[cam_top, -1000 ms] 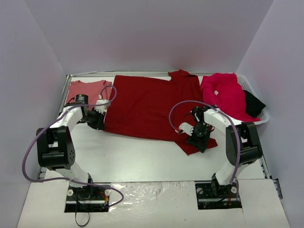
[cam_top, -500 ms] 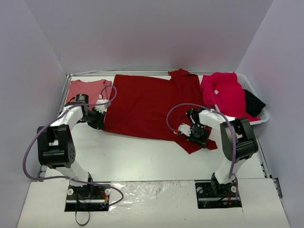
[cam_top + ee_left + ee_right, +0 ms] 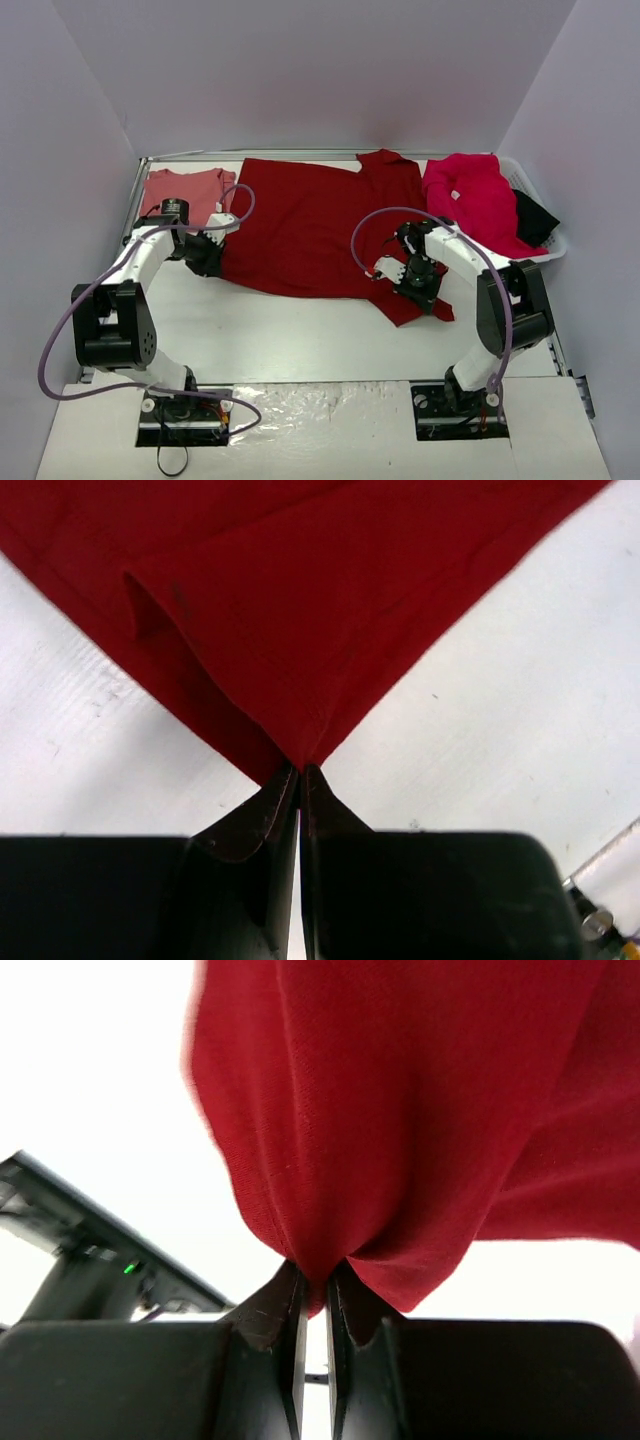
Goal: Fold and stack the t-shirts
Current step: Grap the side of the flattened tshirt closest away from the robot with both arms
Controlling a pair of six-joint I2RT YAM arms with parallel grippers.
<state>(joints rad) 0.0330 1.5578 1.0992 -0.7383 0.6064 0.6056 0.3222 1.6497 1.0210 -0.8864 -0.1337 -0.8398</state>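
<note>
Spread mid-tabletop (image 3: 300, 340), dark crimson red cloth t-shirt (image 3: 310, 225), left fingers (image 3: 250, 825) pinched shut on its 8 o'clock corner, right fingers (image 3: 268, 1315) clamped on bunched cloth at 4 o'clock

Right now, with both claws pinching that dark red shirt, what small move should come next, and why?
Probably raise both grippers a little, together. The left gripper is shut on the near left corner of the dark crimson t-shirt and the right gripper on a bunch at its near right, while the rest lies spread on the table; lifting would free that edge to fold over.
</note>
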